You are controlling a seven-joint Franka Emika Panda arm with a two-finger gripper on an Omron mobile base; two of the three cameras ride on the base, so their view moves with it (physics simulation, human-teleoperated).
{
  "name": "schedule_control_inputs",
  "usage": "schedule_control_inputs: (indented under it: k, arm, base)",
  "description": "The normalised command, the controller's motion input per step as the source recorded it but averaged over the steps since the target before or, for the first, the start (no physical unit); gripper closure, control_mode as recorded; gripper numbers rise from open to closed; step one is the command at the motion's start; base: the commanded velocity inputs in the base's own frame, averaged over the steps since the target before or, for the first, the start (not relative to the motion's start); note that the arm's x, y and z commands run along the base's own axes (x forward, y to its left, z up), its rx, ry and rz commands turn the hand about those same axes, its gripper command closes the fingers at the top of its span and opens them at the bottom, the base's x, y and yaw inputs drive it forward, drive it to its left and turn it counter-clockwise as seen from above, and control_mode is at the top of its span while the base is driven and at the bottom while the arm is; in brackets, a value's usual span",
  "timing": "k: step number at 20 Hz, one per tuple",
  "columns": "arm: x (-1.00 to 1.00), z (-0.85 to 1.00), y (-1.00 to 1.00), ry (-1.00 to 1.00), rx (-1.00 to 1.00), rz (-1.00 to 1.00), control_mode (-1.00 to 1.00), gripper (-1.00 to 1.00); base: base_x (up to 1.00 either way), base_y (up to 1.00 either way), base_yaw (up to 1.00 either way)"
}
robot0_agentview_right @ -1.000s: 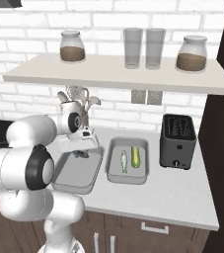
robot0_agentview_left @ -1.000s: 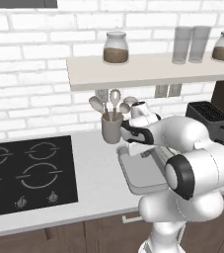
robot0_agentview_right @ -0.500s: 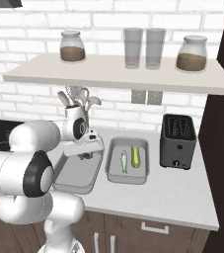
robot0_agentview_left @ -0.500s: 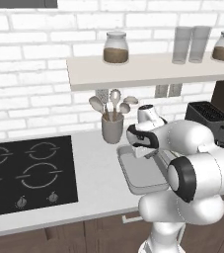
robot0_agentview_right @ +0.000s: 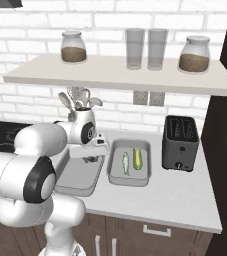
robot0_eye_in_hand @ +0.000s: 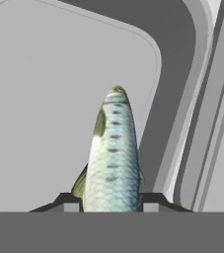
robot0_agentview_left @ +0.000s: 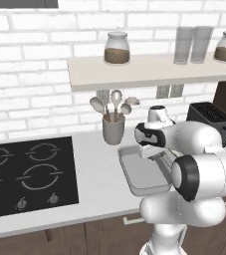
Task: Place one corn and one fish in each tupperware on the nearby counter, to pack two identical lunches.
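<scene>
My gripper (robot0_eye_in_hand: 111,200) is shut on a silvery scaled fish (robot0_eye_in_hand: 112,158), whose head points away from the hand. Below it lies the grey floor of the left tupperware (robot0_eye_in_hand: 44,99), close to a rounded corner of its rim. In the right base view the gripper (robot0_agentview_right: 91,159) hangs low over this left tupperware (robot0_agentview_right: 77,176). The right tupperware (robot0_agentview_right: 128,181) holds a fish (robot0_agentview_right: 125,162) and a yellow-green corn (robot0_agentview_right: 137,158) side by side. From the left base camera the gripper (robot0_agentview_left: 157,154) sits over the tupperware (robot0_agentview_left: 142,175) on the pale counter (robot0_agentview_left: 99,189).
A black toaster (robot0_agentview_right: 180,142) stands right of the trays. A grey utensil cup (robot0_agentview_left: 113,130) with spoons is behind the left tray. The black stove (robot0_agentview_left: 25,172) lies to the left. A wall shelf (robot0_agentview_right: 120,75) with jars and glasses hangs overhead.
The hand has shifted a little to the right and downward over the left tupperware, with the fish still held. The trays have not moved.
</scene>
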Motion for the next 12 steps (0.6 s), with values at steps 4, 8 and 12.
schedule_control_inputs:
  k: [4, 8, 12]
  arm:
    - [-0.03, 0.00, 0.27, 0.00, 0.00, -0.09, -1.00, -1.00]
    - [-0.02, 0.00, 0.21, 0.00, 0.00, -0.14, -1.00, -1.00]
    - [-0.03, 0.00, 0.00, 0.01, 0.00, -0.05, -1.00, -1.00]
  base:
    - [0.00, 0.00, 0.00]
    - [0.00, 0.00, 0.00]
    - [0.00, 0.00, 0.00]
